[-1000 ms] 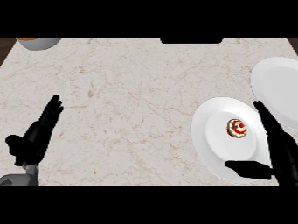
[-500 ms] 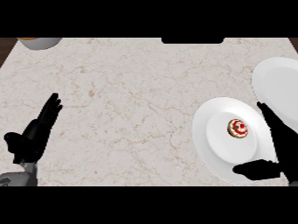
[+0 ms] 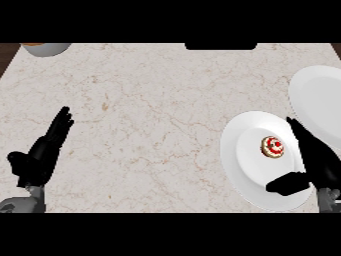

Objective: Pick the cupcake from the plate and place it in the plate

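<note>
1. Nearest, at the view's lower right, the right hand (image 3: 322, 165) lies over the right edge of the near plate (image 3: 239, 160), fingers straight and pointing away, thumb (image 3: 287, 183) stuck out to the left over the plate's lower part; it holds nothing.
2. At the lower left, the left hand (image 3: 41, 152) rests open above the marble counter (image 3: 151, 110), fingers straight and together.
3. The cupcake (image 3: 272, 147), with red-and-white topping, sits on the near plate, just left of the right hand's fingers and apart from them.
4. Farther right, a second white plate (image 3: 328, 100) lies empty; the near plate's upper right rim looks to meet it.
5. At the far left corner a bowl (image 3: 46, 48) is partly cut off.
</note>
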You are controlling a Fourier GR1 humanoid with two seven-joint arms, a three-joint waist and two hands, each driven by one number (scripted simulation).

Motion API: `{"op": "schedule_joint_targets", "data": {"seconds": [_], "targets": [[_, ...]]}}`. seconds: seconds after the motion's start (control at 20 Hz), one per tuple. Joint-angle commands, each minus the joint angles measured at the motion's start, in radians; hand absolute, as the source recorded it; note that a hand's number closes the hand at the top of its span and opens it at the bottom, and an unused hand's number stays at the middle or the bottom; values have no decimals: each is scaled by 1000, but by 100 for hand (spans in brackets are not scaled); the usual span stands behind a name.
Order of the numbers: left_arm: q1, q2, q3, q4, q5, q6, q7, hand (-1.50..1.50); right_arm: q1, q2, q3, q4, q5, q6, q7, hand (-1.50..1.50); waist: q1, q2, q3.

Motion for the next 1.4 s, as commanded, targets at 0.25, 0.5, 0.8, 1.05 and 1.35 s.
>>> {"op": "schedule_joint_targets", "data": {"seconds": [0.25,0.5,0.8,1.05,1.35], "targets": [[2,-46,-3,-74,-55,36,63,0,-95,78,-38,202,116,23,-38,-150,3,0,0],[-25,-39,49,-8,-34,-35,38,0,-107,122,-89,244,165,40,-86,-150,-1,0,0],[-10,-65,25,-20,-74,-6,14,0,-94,125,-63,414,149,5,-300,150,1,1,0],[-7,-44,57,-30,-47,-56,40,0,-197,180,-90,469,179,-3,-303,150,3,0,0],[-13,-43,65,-4,-57,-63,12,0,-221,135,-106,457,267,-91,-367,150,3,1,0]]}}
